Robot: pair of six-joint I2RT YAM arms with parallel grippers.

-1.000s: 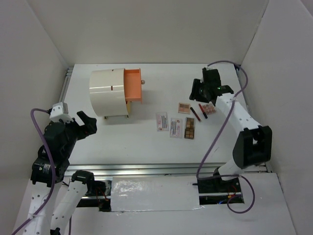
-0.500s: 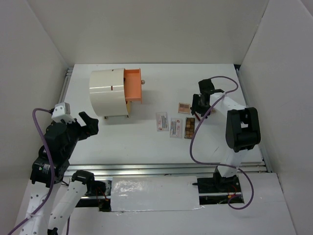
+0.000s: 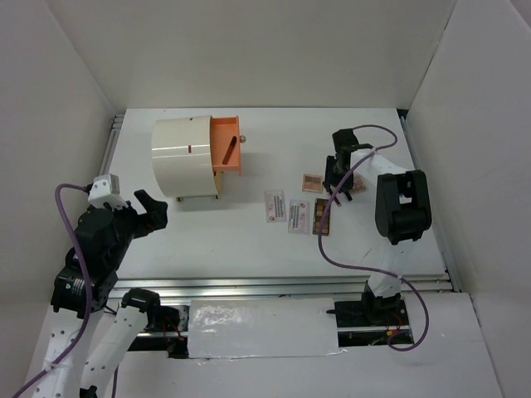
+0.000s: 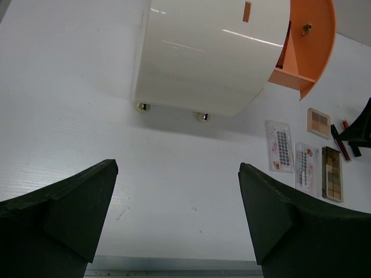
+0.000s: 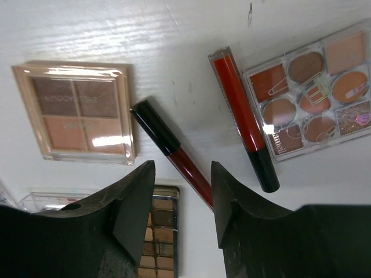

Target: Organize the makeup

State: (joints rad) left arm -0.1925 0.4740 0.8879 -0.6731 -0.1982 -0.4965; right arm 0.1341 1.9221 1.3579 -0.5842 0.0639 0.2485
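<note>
My right gripper point(image 3: 338, 171) is open and low over the makeup at the right. In the right wrist view its jaws point(image 5: 182, 174) straddle the lower end of a dark red and black stick point(image 5: 168, 147). A second red stick point(image 5: 243, 116) lies to the right, beside a clear palette of round pans point(image 5: 316, 87). A square pink-beige compact point(image 5: 78, 110) lies to the left, and a brown eyeshadow palette point(image 5: 162, 231) lies below. Two white-pink packets point(image 3: 275, 205) point(image 3: 298, 215) lie beside the brown palette point(image 3: 322, 216). My left gripper point(image 3: 149, 207) is open and empty at the near left.
A cream cylindrical box point(image 3: 184, 157) stands at the back left with its orange drawer point(image 3: 226, 145) pulled open. A thin dark stick point(image 3: 231, 150) shows in the drawer. White walls close in the table on three sides.
My right gripper has moved toward the near left and dropped over the red sticks, with the arm folding up. A thin stick now shows in the drawer. My left arm has not moved.
</note>
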